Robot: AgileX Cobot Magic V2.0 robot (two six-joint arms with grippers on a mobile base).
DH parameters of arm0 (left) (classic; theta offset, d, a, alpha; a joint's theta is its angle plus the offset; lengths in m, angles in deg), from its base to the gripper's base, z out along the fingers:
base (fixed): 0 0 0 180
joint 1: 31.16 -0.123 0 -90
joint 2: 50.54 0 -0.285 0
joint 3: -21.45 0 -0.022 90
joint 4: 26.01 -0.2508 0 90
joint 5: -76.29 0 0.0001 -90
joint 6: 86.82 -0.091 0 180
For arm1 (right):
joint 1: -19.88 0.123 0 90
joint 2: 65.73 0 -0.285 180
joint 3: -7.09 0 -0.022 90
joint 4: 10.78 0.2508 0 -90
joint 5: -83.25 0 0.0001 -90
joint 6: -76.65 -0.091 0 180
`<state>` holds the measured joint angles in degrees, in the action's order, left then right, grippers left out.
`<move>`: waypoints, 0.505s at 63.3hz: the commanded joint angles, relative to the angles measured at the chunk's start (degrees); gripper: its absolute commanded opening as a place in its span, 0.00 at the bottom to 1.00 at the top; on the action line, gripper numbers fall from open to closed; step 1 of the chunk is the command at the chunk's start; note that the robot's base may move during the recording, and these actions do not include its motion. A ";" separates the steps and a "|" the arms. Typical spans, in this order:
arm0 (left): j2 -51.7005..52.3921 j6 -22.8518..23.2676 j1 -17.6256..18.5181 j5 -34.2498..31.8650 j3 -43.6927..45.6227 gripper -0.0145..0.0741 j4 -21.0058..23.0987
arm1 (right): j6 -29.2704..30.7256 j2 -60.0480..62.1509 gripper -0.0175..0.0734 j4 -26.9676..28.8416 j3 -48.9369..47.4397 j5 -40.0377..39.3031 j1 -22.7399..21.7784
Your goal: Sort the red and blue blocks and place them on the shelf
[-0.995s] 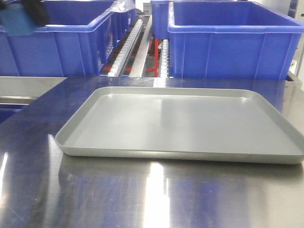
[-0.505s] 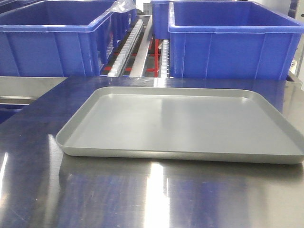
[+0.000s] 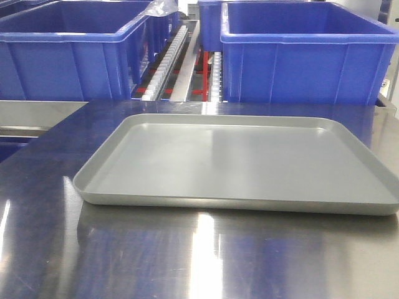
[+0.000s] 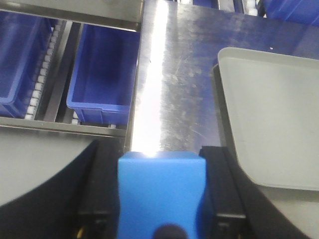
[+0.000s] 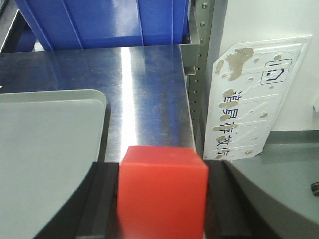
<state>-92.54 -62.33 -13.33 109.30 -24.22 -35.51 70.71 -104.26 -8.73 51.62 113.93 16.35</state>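
Observation:
The sky-blue block [image 4: 160, 199] fills the bottom of the left wrist view, and my left gripper [image 4: 160, 160] is shut on it, a black finger pressed to each side. It hangs above the steel tabletop [image 4: 172, 84], left of the grey tray [image 4: 271, 109]. My right gripper [image 5: 162, 169] is shut on the bright red block [image 5: 162, 201], above the tabletop [image 5: 142, 74] just right of the tray [image 5: 45, 149]. The shelf [image 3: 186, 62], with white roller rails and red parts, runs back between the bins. Neither gripper shows in the front view.
Two large dark-blue bins [image 3: 68, 53] [image 3: 305, 56] stand on the shelf behind the bare tray [image 3: 237, 162]. Another blue bin [image 4: 102, 74] sits lower, left of the table. A perforated post [image 5: 199, 74] and a white sign [image 5: 254, 99] border the table's right edge.
Two seconds ago a black gripper with the blue block showed at the front view's top left corner; it has since left that view. The tray and the bins have not moved.

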 commanded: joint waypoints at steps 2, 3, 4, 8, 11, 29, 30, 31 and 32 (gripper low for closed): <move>0.09 0.33 -0.16 -4.23 1.64 0.30 -1.82 | 0.40 -0.03 0.25 -0.36 -1.51 -4.55 -0.33; 0.09 0.33 -0.16 -4.23 1.64 0.30 -1.96 | 0.40 -0.03 0.25 -0.36 -1.51 -4.55 -0.33; 0.09 0.33 -0.16 -4.23 1.64 0.30 -2.25 | 0.40 -0.03 0.25 -0.36 -1.51 -4.55 -0.33; 0.09 0.33 -0.16 -4.23 1.64 0.30 -2.54 | 0.40 -0.03 0.25 -0.36 -1.51 -4.55 -0.33; 0.09 0.33 -0.16 -4.23 1.64 0.30 -2.54 | 0.40 -0.03 0.25 -0.36 -1.51 -4.55 -0.33; 0.09 0.33 -0.16 -4.13 1.64 0.30 -2.54 | 0.40 -0.03 0.25 -0.36 -1.51 -4.55 -0.33; 0.09 0.33 -0.16 -4.13 1.64 0.30 -2.54 | 0.40 -0.03 0.25 -0.36 -1.51 -4.55 -0.33; 0.09 0.33 -0.16 -4.13 1.64 0.30 -2.54 | 0.40 -0.03 0.25 -0.36 -1.51 -4.55 -0.33; 0.09 0.33 -0.16 -4.13 1.64 0.30 -2.54 | 0.40 -0.03 0.25 -0.36 -1.51 -4.55 -0.33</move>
<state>-92.54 -62.33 -13.33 109.30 -24.32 -37.45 70.71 -104.26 -8.73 51.62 113.93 16.35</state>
